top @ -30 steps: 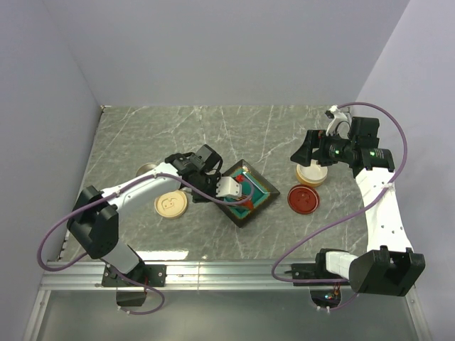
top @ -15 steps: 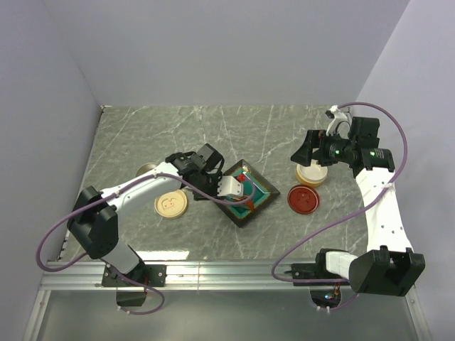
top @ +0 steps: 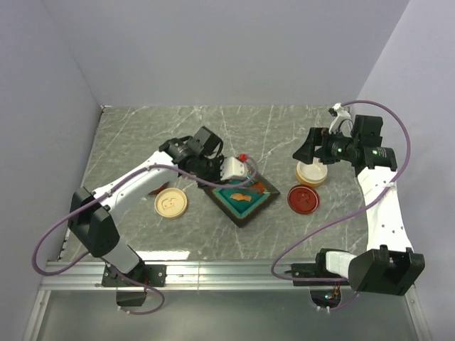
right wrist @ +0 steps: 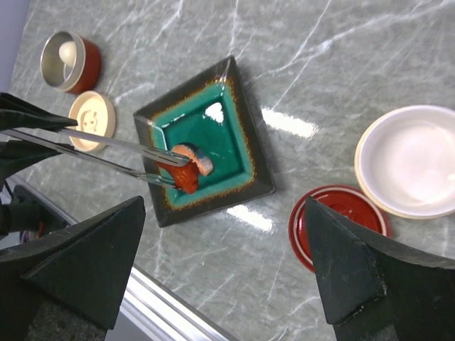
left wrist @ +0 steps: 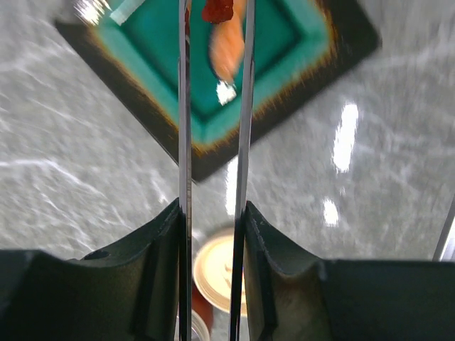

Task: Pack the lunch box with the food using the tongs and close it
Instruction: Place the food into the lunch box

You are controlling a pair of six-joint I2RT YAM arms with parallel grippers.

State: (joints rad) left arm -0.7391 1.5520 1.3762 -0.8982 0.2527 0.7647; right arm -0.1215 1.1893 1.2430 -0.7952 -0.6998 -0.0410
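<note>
My left gripper (top: 234,169) (left wrist: 212,209) is shut on the tongs (left wrist: 183,106) (right wrist: 106,148), pressing their two thin metal arms together. The tips pinch a red lump of food (top: 243,155) (left wrist: 217,10) (right wrist: 183,179), lifted over the right corner of the teal square dish (top: 259,209) (right wrist: 256,188). An orange piece (top: 240,195) (right wrist: 195,158) lies in that dish. My right gripper (top: 304,150) (right wrist: 224,201) hangs open and empty above the lunch box's white bowl (top: 311,174) (right wrist: 416,160). Its red round tin (right wrist: 69,60) holds a white egg (right wrist: 67,51).
A red lid (top: 303,199) (right wrist: 334,220) lies right of the dish, just in front of the white bowl. A cream lid (top: 171,204) (right wrist: 92,121) lies left of the dish under my left arm. Walls close off the table's left, back and right sides.
My left gripper has squeezed the tongs on the red lump and raised it up and back out of the dish. The right arm has barely shifted.
</note>
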